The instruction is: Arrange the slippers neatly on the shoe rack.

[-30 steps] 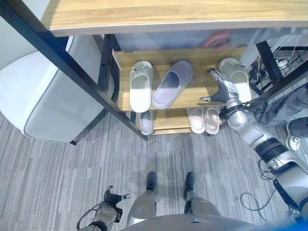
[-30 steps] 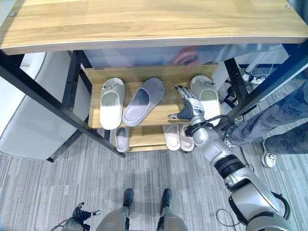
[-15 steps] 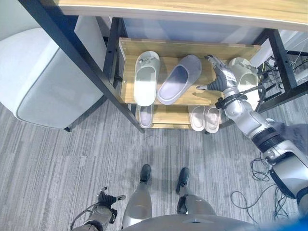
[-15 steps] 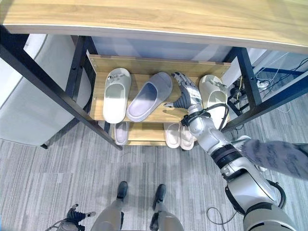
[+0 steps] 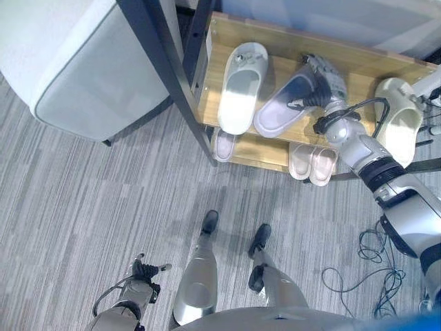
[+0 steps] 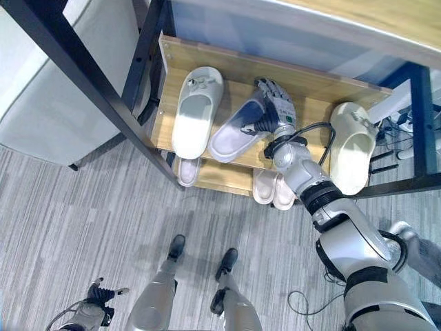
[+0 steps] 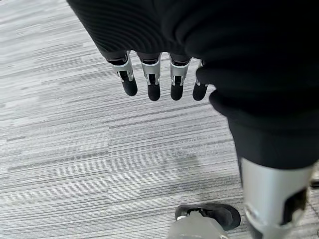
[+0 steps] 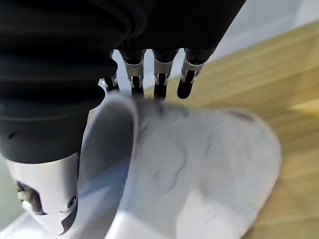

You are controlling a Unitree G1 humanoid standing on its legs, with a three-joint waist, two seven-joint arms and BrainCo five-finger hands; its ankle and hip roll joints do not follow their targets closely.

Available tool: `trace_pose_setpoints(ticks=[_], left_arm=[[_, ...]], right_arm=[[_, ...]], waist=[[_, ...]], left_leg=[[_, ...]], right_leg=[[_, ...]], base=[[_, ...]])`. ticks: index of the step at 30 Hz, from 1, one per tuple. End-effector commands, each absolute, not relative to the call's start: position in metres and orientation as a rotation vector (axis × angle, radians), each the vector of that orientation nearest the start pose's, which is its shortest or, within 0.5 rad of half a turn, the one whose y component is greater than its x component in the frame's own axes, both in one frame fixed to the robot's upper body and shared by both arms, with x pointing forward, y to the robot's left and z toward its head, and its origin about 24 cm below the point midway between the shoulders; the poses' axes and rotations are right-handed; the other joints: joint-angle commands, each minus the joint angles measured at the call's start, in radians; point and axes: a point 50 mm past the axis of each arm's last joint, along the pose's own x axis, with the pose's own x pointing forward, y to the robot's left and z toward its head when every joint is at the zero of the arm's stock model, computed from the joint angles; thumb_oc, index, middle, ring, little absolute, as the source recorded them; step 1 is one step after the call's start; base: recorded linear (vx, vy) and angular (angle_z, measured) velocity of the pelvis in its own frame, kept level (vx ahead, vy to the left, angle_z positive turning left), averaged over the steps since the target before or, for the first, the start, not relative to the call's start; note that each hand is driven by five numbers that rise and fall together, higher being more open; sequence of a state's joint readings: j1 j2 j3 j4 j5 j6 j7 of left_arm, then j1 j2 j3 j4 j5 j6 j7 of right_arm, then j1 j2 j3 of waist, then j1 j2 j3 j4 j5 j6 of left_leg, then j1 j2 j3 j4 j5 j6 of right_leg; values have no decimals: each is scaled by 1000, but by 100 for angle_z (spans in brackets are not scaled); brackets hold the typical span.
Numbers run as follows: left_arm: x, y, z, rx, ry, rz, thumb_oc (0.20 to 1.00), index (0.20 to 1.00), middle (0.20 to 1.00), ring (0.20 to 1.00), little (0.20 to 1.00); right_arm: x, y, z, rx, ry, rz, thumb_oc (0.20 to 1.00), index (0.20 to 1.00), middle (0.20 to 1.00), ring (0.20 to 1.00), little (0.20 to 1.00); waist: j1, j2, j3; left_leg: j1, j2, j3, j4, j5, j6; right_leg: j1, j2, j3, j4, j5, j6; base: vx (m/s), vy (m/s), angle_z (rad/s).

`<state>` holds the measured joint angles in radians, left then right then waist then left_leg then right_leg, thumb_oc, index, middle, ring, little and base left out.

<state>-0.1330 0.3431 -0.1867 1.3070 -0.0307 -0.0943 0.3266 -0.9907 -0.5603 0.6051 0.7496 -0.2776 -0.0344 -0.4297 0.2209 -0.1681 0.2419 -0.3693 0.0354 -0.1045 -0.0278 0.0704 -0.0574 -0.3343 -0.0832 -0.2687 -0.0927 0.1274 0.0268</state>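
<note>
On the wooden shoe rack's point(image 5: 355, 63) top shelf a lavender slipper point(image 5: 277, 116) lies at a slant, toe toward the back. My right hand point(image 5: 322, 81) rests on its toe cap, fingers point(image 8: 157, 75) straight over the upper and the thumb point(image 5: 298, 104) across the opening. A pale green slipper point(image 5: 241, 86) lies to its left, and a cream slipper point(image 5: 400, 118) sits at the shelf's right end, overhanging the front edge. My left hand point(image 5: 144, 268) hangs low over the carpet, its fingers point(image 7: 152, 79) straight and holding nothing.
The lower shelf holds a small lavender slipper point(image 5: 224, 145) and a pale pink pair point(image 5: 313, 163). A black table leg point(image 5: 165, 76) slants across the rack's left side, with a light grey upholstered seat point(image 5: 69, 62) beyond it. Cables point(image 5: 358, 276) lie on the carpet at right.
The camera has tipped down and shifted. My right hand has moved left from the gap beside the cream slipper onto the lavender slipper's toe.
</note>
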Motion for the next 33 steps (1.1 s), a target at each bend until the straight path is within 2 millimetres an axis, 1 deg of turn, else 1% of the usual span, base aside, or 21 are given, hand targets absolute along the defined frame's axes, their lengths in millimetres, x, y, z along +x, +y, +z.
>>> trace_pose_setpoints(ticks=[1,2,4,5,6,7,12,13,14,15,17,18,22,26,27,28,29,30,31,32,33], left_arm=[[126,300,-129,608,1058,404,1000,1000,1000,1000,1000],[130,302,-126,616,1041,402,1000,1000,1000,1000,1000],[135,302,-124,623,1019,395,1000,1000,1000,1000,1000],[146,301,-120,633,979,382,1000,1000,1000,1000,1000],[146,301,-120,633,979,383,1000,1000,1000,1000,1000],[152,300,-119,636,959,376,1000,1000,1000,1000,1000],[162,296,-116,640,930,365,1000,1000,1000,1000,1000],[164,295,-115,642,924,361,1000,1000,1000,1000,1000],[164,294,-115,642,924,358,1000,1000,1000,1000,1000],[164,294,-116,640,927,357,1000,1000,1000,1000,1000],[163,293,-117,641,934,350,1000,1000,1000,1000,1000],[164,291,-117,638,934,346,1000,1000,1000,1000,1000],[167,289,-117,627,934,348,1000,1000,1000,1000,1000],[167,284,-120,614,949,344,1000,1000,1000,1000,1000],[163,282,-122,609,970,344,1000,1000,1000,1000,1000],[160,281,-124,604,981,342,1000,1000,1000,1000,1000],[149,278,-130,601,1021,335,1000,1000,1000,1000,1000],[131,276,-137,588,1080,334,1000,1000,1000,1000,1000],[114,275,-143,580,1140,335,1000,1000,1000,1000,1000],[113,275,-144,583,1142,333,1000,1000,1000,1000,1000],[101,274,-147,577,1178,333,1000,1000,1000,1000,1000]], right_arm=[[399,-180,219,-1110,-502,-256,1000,1000,1000,1000,1000],[401,-187,221,-1152,-485,-282,1000,1000,1000,1000,1000],[403,-193,220,-1180,-461,-303,1000,1000,1000,1000,1000],[407,-202,219,-1273,-422,-344,1000,1000,1000,1000,1000],[407,-202,219,-1274,-422,-343,1000,1000,1000,1000,1000],[408,-205,217,-1281,-395,-362,1000,1000,1000,1000,1000],[411,-209,207,-1287,-328,-387,1000,1000,1000,1000,1000],[411,-211,202,-1287,-305,-388,589,589,589,589,589],[411,-212,200,-1292,-290,-386,216,216,216,216,216],[411,-213,197,-1300,-279,-383,200,200,200,200,200],[412,-212,193,-1303,-257,-378,200,200,200,200,200],[411,-211,186,-1303,-245,-374,200,200,200,200,200],[407,-211,176,-1327,-243,-367,200,200,200,200,200],[391,-195,175,-1393,-423,-300,200,200,200,200,200],[381,-189,170,-1392,-481,-259,200,200,200,200,200],[375,-186,170,-1379,-518,-241,200,200,200,200,200],[354,-180,168,-1311,-611,-200,200,200,200,200,200],[333,-176,160,-1236,-658,-161,200,200,200,200,200],[317,-177,151,-1177,-654,-121,200,200,200,200,200],[315,-178,151,-1177,-649,-121,200,200,200,200,200],[308,-178,144,-1146,-635,-96,200,200,200,200,200]], waist=[[0,-8,-22],[7,-14,-20],[10,-15,-17],[13,-12,-11],[12,-12,-11],[9,-9,-9],[-1,6,-11],[-4,11,-11],[-5,14,-12],[-6,16,-13],[-12,19,-16],[-20,26,-17],[-36,34,-20],[-68,44,-37],[-79,43,-48],[-84,43,-53],[-95,41,-66],[-110,40,-86],[-122,38,-108],[-118,37,-106],[-123,37,-117]], left_leg=[[-17,-13,18,-59,-10,-34],[-29,-18,12,-59,-11,-35],[-37,-23,8,-59,-10,-36],[-47,-28,4,-59,-10,-37],[-47,-28,4,-59,-10,-37],[-49,-29,4,-59,-11,-36],[-48,-33,7,-59,-8,-35],[-49,-33,8,-59,-9,-36],[-49,-34,9,-59,-9,-36],[-48,-34,9,-59,-9,-36],[-44,-33,11,-59,-10,-35],[-38,-32,16,-59,-11,-35],[-31,-29,22,-59,-9,-34],[10,-18,37,-59,-24,-28],[30,-14,40,-59,-31,-25],[43,-11,43,-59,-36,-23],[80,-5,49,-59,-51,-18],[123,0,58,-59,-71,-6],[173,3,72,-59,-91,6],[178,3,73,-59,-93,6],[207,2,82,-59,-103,13]], right_leg=[[96,-84,8,5,-75,135],[93,-87,-1,5,-76,136],[91,-90,-6,5,-76,137],[85,-92,-11,5,-74,139],[85,-92,-12,5,-74,139],[83,-93,-10,5,-73,139],[78,-97,-4,5,-68,138],[76,-97,-1,5,-67,138],[75,-98,0,5,-66,138],[74,-98,0,5,-66,138],[73,-97,5,5,-64,138],[77,-98,9,5,-65,137],[82,-99,12,9,-66,135],[108,-96,25,14,-78,132],[124,-96,26,14,-84,132],[135,-94,27,14,-88,132],[162,-92,31,14,-95,133],[190,-91,42,18,-105,134],[223,-91,55,22,-116,136],[227,-91,57,21,-117,136],[245,-93,65,25,-123,137]], base=[[46,5,5],[40,-3,6],[37,-2,10],[17,2,13],[5,4,9],[0,0,0],[-5,7,1],[0,0,0],[0,0,0],[0,0,0],[0,0,0],[0,0,0],[-27,-12,-2],[-36,-19,-11],[18,-20,-15],[56,-36,-19],[128,-3,-16],[181,24,-19],[149,43,-19],[115,51,-25],[84,60,-67]])
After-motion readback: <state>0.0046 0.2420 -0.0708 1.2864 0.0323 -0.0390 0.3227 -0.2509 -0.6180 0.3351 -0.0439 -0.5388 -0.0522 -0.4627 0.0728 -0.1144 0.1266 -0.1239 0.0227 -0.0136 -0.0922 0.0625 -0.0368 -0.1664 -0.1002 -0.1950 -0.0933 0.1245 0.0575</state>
